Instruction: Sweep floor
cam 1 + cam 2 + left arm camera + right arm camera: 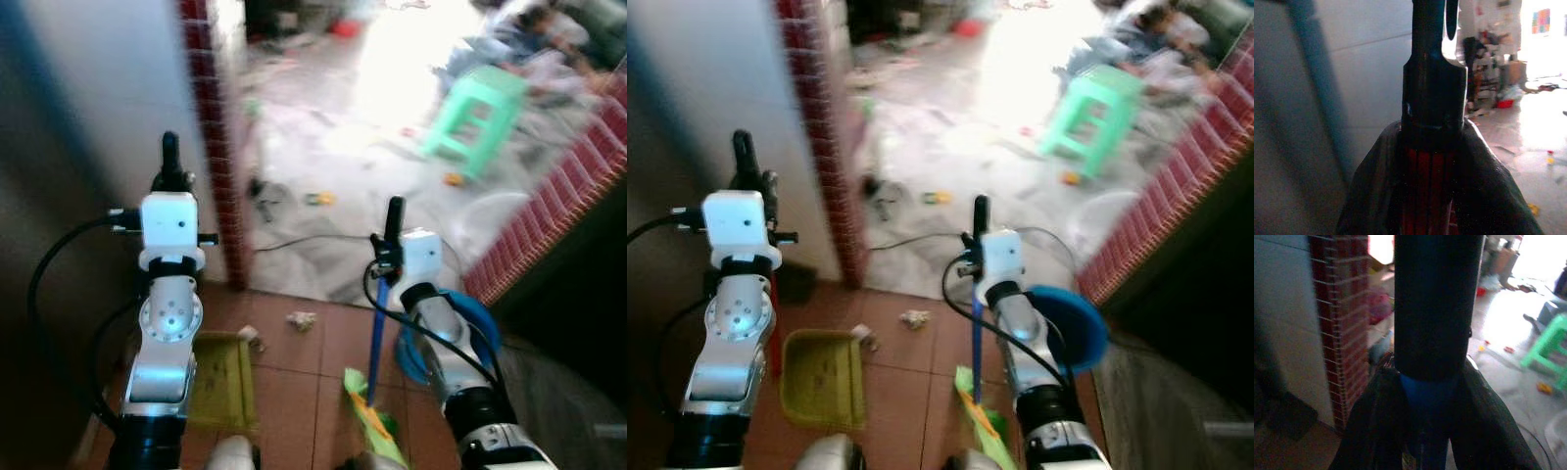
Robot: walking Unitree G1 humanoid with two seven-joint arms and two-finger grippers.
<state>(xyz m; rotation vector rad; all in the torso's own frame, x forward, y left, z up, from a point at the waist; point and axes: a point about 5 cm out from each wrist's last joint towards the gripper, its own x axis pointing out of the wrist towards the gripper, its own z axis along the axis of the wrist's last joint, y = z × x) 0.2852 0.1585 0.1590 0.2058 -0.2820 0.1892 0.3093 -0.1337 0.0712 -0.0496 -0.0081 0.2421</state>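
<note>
My right gripper (394,220) is shut on a blue broom handle (378,338). The handle runs down to a green broom head (373,421) on the tiled floor by my feet. My left gripper (170,157) is raised beside the grey wall, shut on a red handle (1425,196). Below it a yellow-green dustpan (221,380) rests on the floor. A crumpled scrap of paper (301,320) lies on the tiles ahead of the dustpan, with a smaller scrap (250,335) at the pan's far corner.
A red brick pillar (217,147) stands just right of the left gripper. Beyond it, the pale floor holds a cable (304,240), small litter (318,199) and a green stool (480,113). A blue basin (475,328) and another red brick pillar (558,206) are on the right. A person (534,29) sits far back.
</note>
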